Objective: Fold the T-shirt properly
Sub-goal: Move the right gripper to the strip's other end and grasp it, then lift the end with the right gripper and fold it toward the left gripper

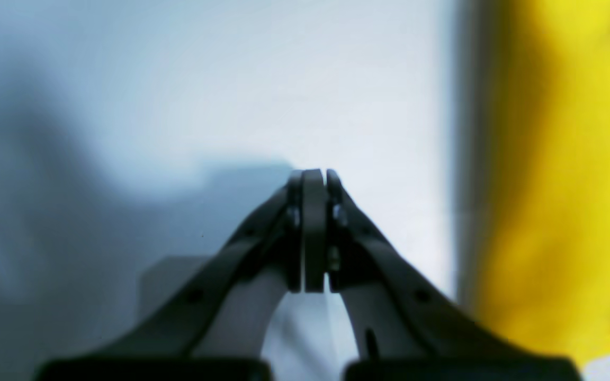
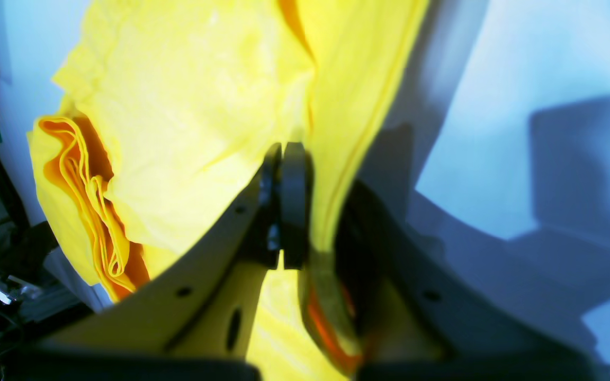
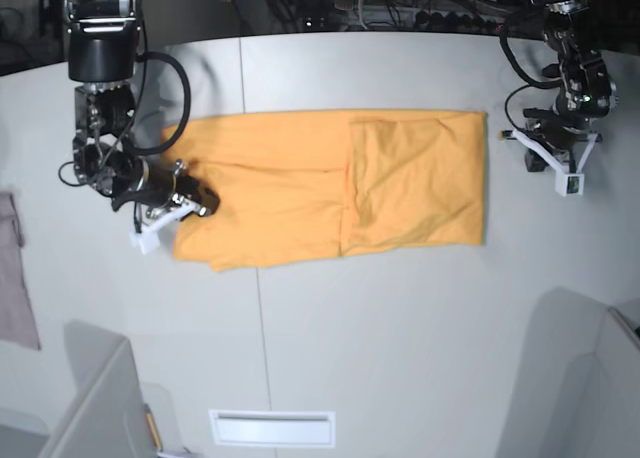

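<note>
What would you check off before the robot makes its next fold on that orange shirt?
1. Right gripper has cloth: ok, it is pinched shut on the T-shirt at its end.
2. Left gripper out of the way: ok, shut on nothing, beside the shirt's other end, off the cloth.
3. Shirt lies flat: mostly ok, a long band with one flap folded over; the held end looks bunched in layers.
4. Shirt fully on the table: ok.
5. Pinkish cloth clear of the shirt: ok, far off at the table's edge.
6. All layers caught in the grip: cannot tell.
</note>
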Controlling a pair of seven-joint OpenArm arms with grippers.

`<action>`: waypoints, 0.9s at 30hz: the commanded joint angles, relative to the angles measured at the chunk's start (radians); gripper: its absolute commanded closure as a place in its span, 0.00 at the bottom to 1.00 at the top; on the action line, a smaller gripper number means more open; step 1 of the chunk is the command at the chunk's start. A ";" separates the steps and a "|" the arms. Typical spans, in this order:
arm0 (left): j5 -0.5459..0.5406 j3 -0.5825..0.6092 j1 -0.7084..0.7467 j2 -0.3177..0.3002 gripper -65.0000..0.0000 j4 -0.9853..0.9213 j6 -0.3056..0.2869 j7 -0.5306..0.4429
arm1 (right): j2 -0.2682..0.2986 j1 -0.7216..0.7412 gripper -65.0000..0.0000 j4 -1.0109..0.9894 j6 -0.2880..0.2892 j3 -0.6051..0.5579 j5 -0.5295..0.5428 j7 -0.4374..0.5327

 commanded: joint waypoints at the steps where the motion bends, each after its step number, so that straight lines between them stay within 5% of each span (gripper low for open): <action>1: -0.004 0.007 -0.002 -0.016 1.00 0.008 -0.002 -0.016 | 0.011 0.002 1.00 -0.005 -0.031 -0.003 -0.053 -0.025; 13: -0.004 0.197 -0.015 -0.010 1.00 0.017 0.005 -0.014 | 0.006 0.025 1.00 0.097 -0.042 -0.072 -0.110 -0.015; 18: -0.004 0.217 -0.025 -0.001 1.00 0.017 0.005 -0.014 | -0.036 -0.004 1.00 0.260 -0.134 -0.079 -0.259 -0.025; 27: -0.004 0.221 -0.034 -0.001 1.00 0.045 0.005 -0.011 | -0.075 -0.021 1.00 0.513 -0.166 -0.074 -0.267 -0.163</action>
